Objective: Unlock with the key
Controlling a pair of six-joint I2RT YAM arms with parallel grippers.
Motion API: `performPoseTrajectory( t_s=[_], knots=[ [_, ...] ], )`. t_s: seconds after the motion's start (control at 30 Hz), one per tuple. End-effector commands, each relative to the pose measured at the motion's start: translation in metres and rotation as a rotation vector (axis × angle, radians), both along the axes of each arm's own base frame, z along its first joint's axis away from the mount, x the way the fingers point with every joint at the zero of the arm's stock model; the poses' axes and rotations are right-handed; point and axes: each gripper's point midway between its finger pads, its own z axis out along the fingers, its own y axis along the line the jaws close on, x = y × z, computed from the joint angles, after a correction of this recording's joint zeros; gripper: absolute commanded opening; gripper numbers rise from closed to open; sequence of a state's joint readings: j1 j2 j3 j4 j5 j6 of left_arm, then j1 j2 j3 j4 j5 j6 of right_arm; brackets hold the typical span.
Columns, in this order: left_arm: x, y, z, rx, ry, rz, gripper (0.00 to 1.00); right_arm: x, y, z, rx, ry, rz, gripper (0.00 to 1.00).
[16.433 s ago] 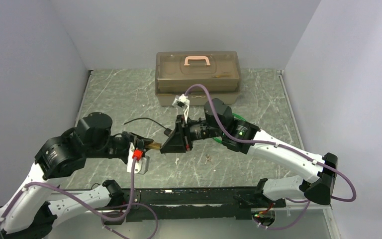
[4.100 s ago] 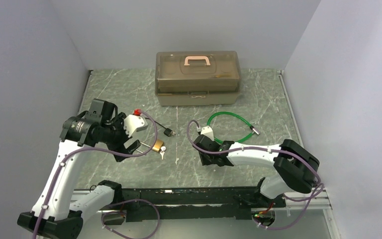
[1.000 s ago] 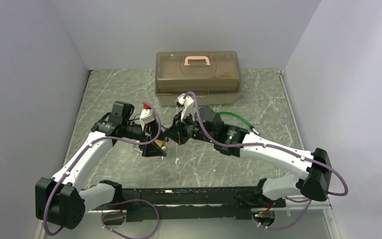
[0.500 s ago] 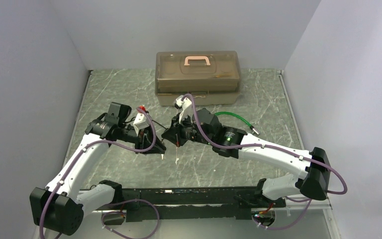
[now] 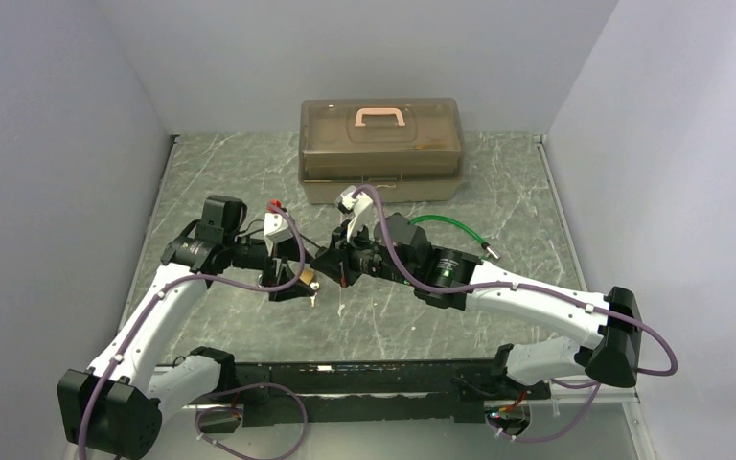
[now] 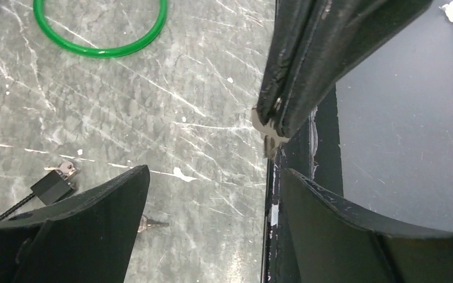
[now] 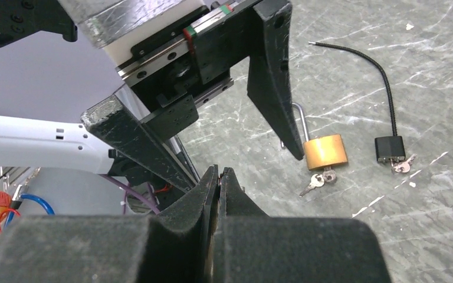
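The left gripper (image 6: 215, 174) has just sprung apart again after a quick squeeze. Its jaws now stand spread with nothing between them, so the grab seems to have come to nothing. The brass padlock (image 7: 325, 151) lies flat on the table (image 5: 249, 182), well below the left fingers rather than between them, with a small bunch of keys (image 7: 315, 181) at its base. The right gripper (image 7: 218, 174) stays pressed together, close by and pointing at the left one. It pinches a sliver of metal that looks like the key (image 6: 269, 137). The lock is unheld, its shackle already swung open.
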State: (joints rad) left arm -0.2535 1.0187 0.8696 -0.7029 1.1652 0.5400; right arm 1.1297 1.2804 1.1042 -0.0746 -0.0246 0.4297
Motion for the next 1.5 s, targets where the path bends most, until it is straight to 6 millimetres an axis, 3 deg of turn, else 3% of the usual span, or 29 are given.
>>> performPoseTrajectory(
  t_s=[0.0,0.1,0.23,0.43,0.93,1.0,1.2,1.47],
  knots=[
    [0.01,0.001,0.007,-0.001,-0.047,0.033,0.89,-0.002,0.001,0.032,0.082,-0.038,-0.004,0.0],
    [0.008,0.0,0.009,-0.014,-0.043,0.023,0.89,-0.003,0.004,0.033,0.087,-0.038,0.002,0.0],
    [-0.011,-0.005,0.024,-0.092,-0.022,-0.074,0.87,-0.003,0.007,0.033,0.1,-0.032,0.006,0.0],
    [-0.032,-0.008,0.039,-0.182,-0.018,-0.181,0.7,-0.002,0.012,0.04,0.128,-0.037,0.007,0.0],
    [-0.028,-0.007,0.039,-0.164,-0.038,-0.16,0.37,-0.003,0.01,0.03,0.103,-0.019,0.002,0.0],
    [-0.027,-0.006,0.039,-0.163,-0.043,-0.16,0.31,-0.003,0.01,0.03,0.102,-0.021,0.003,0.0],
    [-0.023,-0.004,0.038,-0.143,-0.06,-0.139,0.0,-0.003,0.008,0.023,0.068,-0.02,0.005,0.0],
    [-0.025,-0.001,0.04,-0.128,-0.068,-0.131,0.0,-0.002,0.003,0.015,0.031,-0.025,-0.001,0.0]
  ],
)
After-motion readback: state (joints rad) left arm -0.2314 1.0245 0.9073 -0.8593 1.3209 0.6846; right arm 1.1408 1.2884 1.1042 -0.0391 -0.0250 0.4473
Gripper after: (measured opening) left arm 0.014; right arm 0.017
